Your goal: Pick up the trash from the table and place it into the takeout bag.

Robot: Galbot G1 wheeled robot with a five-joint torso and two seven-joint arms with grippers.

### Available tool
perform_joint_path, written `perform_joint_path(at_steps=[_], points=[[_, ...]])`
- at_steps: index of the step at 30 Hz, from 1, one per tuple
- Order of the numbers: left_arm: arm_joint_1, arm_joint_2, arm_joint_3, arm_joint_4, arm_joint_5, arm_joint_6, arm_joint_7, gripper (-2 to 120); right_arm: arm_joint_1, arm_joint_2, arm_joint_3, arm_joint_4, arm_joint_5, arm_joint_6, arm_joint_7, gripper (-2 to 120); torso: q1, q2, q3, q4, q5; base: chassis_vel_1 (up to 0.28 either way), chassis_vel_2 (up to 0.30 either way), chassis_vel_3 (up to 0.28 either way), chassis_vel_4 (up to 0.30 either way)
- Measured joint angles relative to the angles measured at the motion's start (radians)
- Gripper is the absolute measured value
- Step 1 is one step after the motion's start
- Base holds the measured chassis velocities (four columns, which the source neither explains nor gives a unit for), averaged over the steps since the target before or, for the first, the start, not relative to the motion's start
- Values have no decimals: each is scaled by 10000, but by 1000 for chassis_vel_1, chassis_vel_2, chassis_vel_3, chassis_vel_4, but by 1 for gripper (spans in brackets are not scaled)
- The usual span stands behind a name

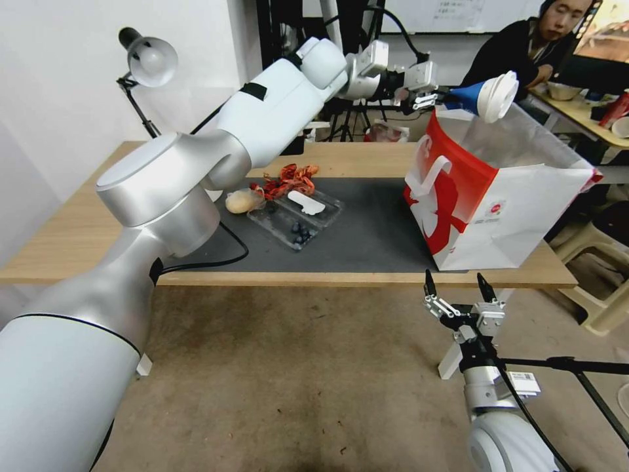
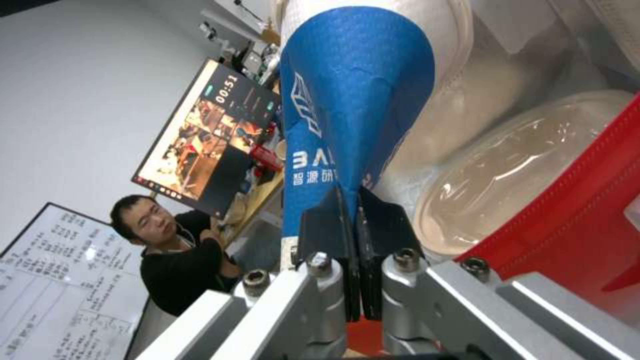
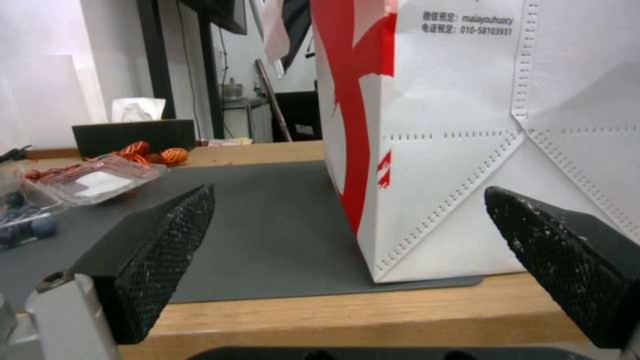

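Observation:
My left gripper (image 1: pixel 429 98) is shut on the blue, white-lidded paper cup (image 1: pixel 488 96), holding it on its side just above the open mouth of the red-and-white takeout bag (image 1: pixel 498 196). In the left wrist view the fingers (image 2: pixel 333 225) pinch the cup's blue wall (image 2: pixel 353 100); below it, inside the bag (image 2: pixel 573 220), lies a clear-lidded bowl (image 2: pixel 520 170). A pile of red crayfish (image 1: pixel 288 180) and a wrapped tan bun (image 1: pixel 241 200) lie on the table (image 1: pixel 65 242) at the dark mat's (image 1: pixel 367 236) left end. My right gripper (image 1: pixel 458 288) is held open in front of the table's front edge, facing the bag (image 3: pixel 467 150).
A clear plastic tray (image 1: pixel 298 216) holding blueberries sits on the mat beside the crayfish. A desk lamp (image 1: pixel 147 59) stands at the table's far left corner. A black tissue box (image 3: pixel 133 135) sits at the back. A beige stool (image 1: pixel 603 262) stands right of the table.

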Motion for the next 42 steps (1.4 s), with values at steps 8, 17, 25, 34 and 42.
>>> perform_joint_path(at_steps=[8, 17, 25, 34, 42], points=[[117, 9, 24, 32, -23, -148, -153, 0, 15, 2, 16, -29, 6, 15, 3, 100, 0, 0, 0, 0, 0, 0, 0, 0, 0], [90, 15, 105, -166, -54, -296, -295, 0, 33, 20, 12, -77, 5, 30, 5, 100, 0, 0, 0, 0, 0, 0, 0, 0, 0], [-35, 16, 332, -427, -210, -285, -631, 24, 12, 25, 28, -59, -1, 47, 7, 100, -2, 0, 0, -1, 0, 0, 0, 0, 0], [-41, 22, 286, -474, -300, -270, -739, 53, -5, 24, 30, -39, -11, 60, 8, 100, -1, -1, 0, 0, 0, 0, 0, 0, 0], [377, 399, 485, -2239, -2171, 732, -1971, 87, 39, 33, -11, 16, -27, 36, 7, 100, -2, 0, -2, -20, 6, 0, 0, 0, 0]])
